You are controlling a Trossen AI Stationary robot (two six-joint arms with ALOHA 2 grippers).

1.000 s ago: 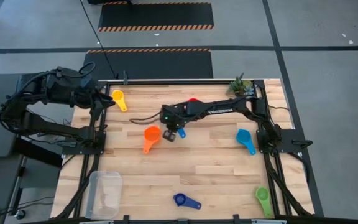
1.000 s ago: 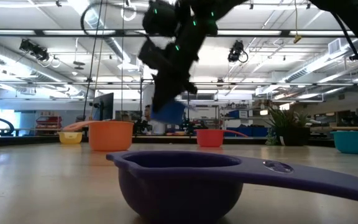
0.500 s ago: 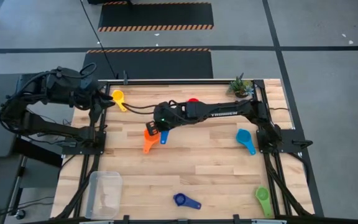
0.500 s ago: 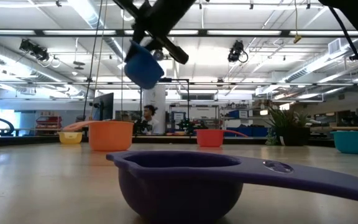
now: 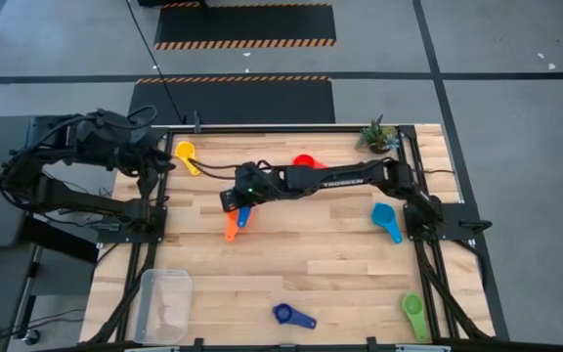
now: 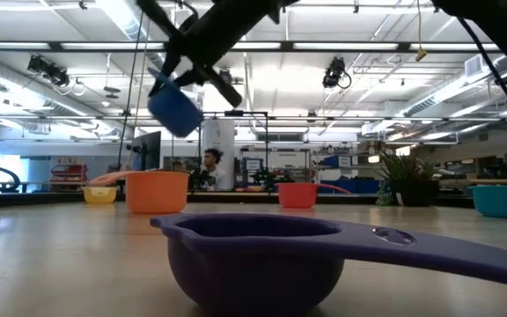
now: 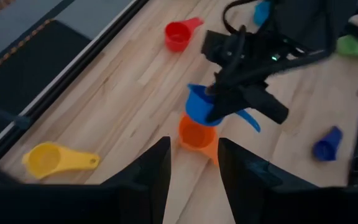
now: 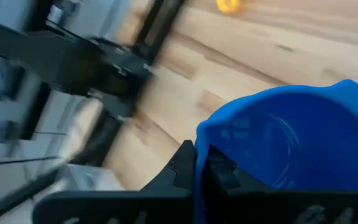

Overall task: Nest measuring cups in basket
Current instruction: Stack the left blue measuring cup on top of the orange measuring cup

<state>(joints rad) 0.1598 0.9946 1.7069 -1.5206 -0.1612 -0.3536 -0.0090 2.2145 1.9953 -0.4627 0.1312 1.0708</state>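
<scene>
Gripping blue cup [image 6: 175,107], right hand [image 5: 233,200]; cup tilted above orange cup [image 7: 196,134].

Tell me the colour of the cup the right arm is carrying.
Blue; the cup shows best in the left wrist view.

The round orange plastic measuring cup [image 5: 231,229] lies mostly hidden under the right arm from above; the round dark blue plastic measuring cup's [image 6: 262,255] handle runs off the low view's edge.

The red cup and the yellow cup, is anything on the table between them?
No. In the high view the right arm and its cable pass above the wood between the red cup and the yellow cup. The left wrist view shows that stretch of table empty.
</scene>
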